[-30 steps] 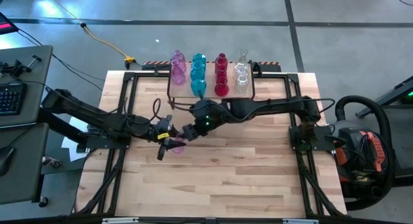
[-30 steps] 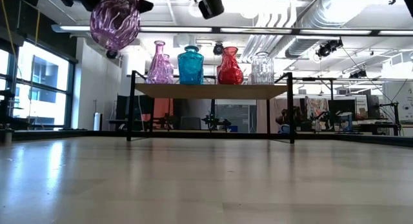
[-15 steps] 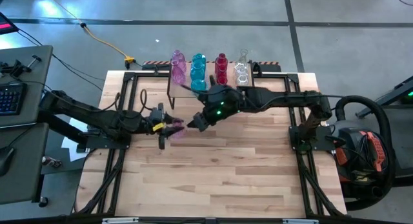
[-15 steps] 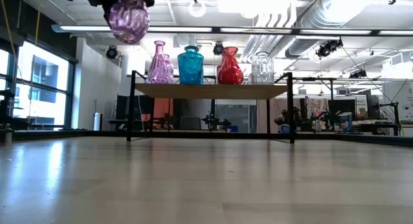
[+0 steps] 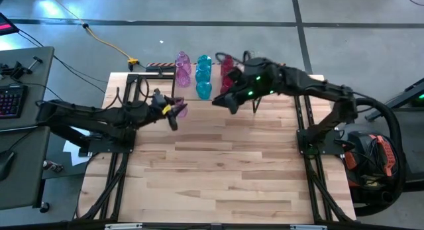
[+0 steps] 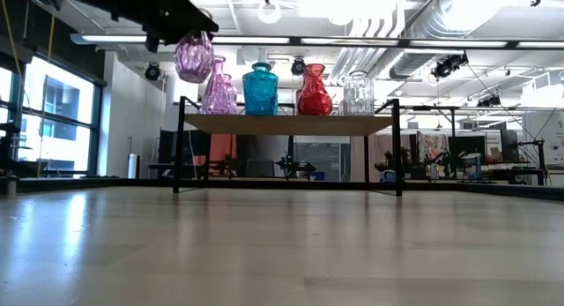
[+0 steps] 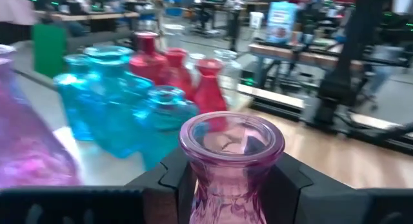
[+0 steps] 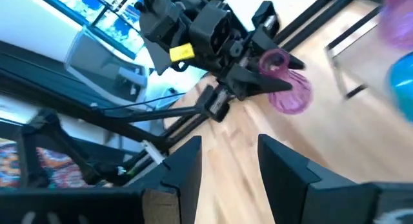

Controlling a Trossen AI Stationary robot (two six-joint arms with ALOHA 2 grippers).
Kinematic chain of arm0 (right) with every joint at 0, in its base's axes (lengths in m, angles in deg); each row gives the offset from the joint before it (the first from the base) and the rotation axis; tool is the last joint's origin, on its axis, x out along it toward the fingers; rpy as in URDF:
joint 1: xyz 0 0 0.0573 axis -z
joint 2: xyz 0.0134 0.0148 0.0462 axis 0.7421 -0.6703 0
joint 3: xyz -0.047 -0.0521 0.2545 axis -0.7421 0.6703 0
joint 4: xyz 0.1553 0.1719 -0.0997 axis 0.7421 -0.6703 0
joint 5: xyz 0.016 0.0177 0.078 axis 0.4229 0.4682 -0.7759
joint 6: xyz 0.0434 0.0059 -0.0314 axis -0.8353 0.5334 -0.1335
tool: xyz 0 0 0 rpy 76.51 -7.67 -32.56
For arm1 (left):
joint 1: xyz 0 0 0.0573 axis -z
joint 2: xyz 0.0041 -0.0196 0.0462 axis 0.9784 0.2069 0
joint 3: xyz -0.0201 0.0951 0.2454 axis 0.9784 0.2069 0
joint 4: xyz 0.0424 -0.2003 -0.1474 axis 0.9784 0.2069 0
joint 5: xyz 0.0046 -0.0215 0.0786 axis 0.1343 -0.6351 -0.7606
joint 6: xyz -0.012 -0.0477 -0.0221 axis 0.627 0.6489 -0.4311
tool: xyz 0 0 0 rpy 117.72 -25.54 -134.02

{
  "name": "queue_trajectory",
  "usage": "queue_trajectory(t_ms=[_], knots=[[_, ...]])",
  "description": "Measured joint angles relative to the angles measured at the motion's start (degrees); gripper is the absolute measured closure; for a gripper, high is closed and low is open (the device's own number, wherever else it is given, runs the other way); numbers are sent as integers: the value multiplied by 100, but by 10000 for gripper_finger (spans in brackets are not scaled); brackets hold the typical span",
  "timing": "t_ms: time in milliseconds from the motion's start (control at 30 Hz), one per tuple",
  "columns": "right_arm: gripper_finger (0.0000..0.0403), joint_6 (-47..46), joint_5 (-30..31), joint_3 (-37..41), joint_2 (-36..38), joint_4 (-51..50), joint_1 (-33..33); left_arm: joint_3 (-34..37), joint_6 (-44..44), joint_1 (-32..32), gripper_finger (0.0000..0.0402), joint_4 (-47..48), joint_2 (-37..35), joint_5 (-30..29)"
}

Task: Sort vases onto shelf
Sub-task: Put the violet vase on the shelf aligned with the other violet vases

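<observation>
A pink vase hangs in the air, short of the shelf's left end, with my left gripper shut on it. On the shelf stand rows of pink, teal, red and clear vases, each on its base. My right gripper is open, with nothing between its fingers. It hovers high over the shelf's near edge, to the right of the held vase, and its arm hides the clear vases in the high view. My left gripper pinches the pink vase's narrow neck, just under the flared rim, between its two fingers. The fingers come about level from the table's left. The vase is upright, its bulbous body hanging below the fingers, clear of table and shelf.
Black frame rails run along the table's left and right sides. The near half of the wooden tabletop is bare. A desk with a keyboard stands off the table's left side.
My left gripper has carried the pink vase toward the table's far edge and the shelf, rising slightly and swinging round. My right gripper has drawn away from the vase, going up and toward the table's far right, over the shelf.
</observation>
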Motion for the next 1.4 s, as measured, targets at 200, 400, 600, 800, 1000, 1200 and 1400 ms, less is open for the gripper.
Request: queue_trajectory(t_ms=[200,400,600,800,1000,1200,1400], knots=[[271,736,58,0,493,-721,305,-1,92,-624,285,-8,-2,-2],[271,1764,133,2,1088,-1442,423,-1,-56,-1052,284,-39,20,334],[271,2536,811,2,1791,-2003,424,-3,-82,-1458,284,-187,108,407],[271,2842,1447,6,2497,-2637,424,-6,-80,-1785,284,-483,350,734],[271,3170,1663,958,3615,-2403,422,-8,-82,-1839,284,-511,533,736],[271,2885,1411,3053,5276,-1237,422,-8,-244,-1839,284,-690,597,732],[271,2764,1036,4996,6678,-136,422,-8,-295,-1986,284,-761,597,707]])
